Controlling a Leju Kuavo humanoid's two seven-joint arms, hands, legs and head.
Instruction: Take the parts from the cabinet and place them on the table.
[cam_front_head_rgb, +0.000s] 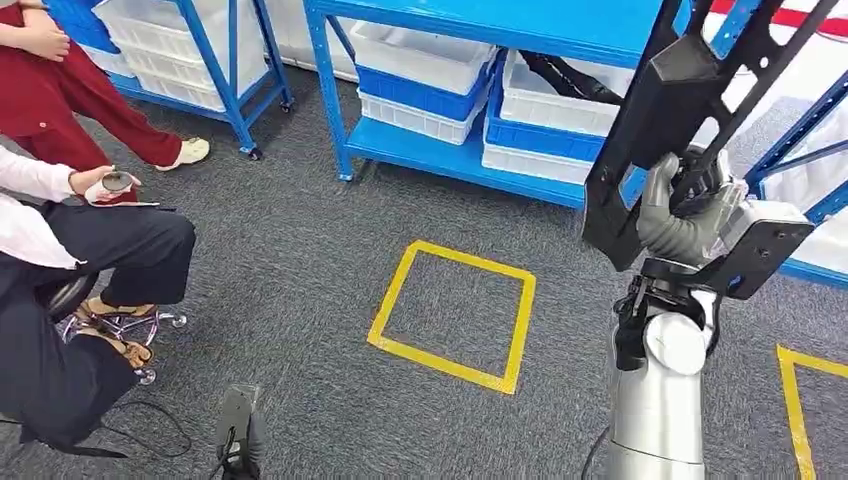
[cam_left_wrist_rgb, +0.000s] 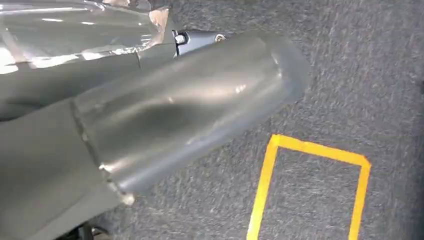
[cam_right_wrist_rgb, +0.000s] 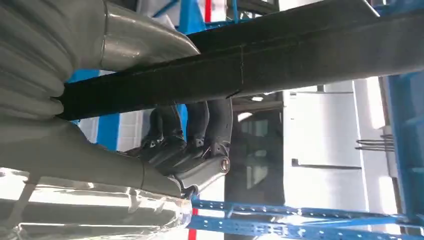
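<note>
Black part (cam_front_head_rgb: 690, 90), long flat frame, seemingly plastic, gripped by right hand (cam_front_head_rgb: 685, 215).

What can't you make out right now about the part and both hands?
- Black part: top cut off by the head view's edge; full shape unclear.
- Right hand: fingers wrap the part, contact hidden behind it.
- Left hand: the thumb blocks the left wrist view; open or shut unclear.
- Table: unseen.

Part (cam_front_head_rgb: 660, 110): matt black, smooth, plastic-looking; right robot hand (cam_front_head_rgb: 690, 205): grey, satin sheen; floor (cam_front_head_rgb: 330, 250): rough grey carpet, glossy yellow tape (cam_front_head_rgb: 450, 365); shelf (cam_front_head_rgb: 470, 150): painted blue metal; bins (cam_front_head_rgb: 425, 95): smooth plastic.
</note>
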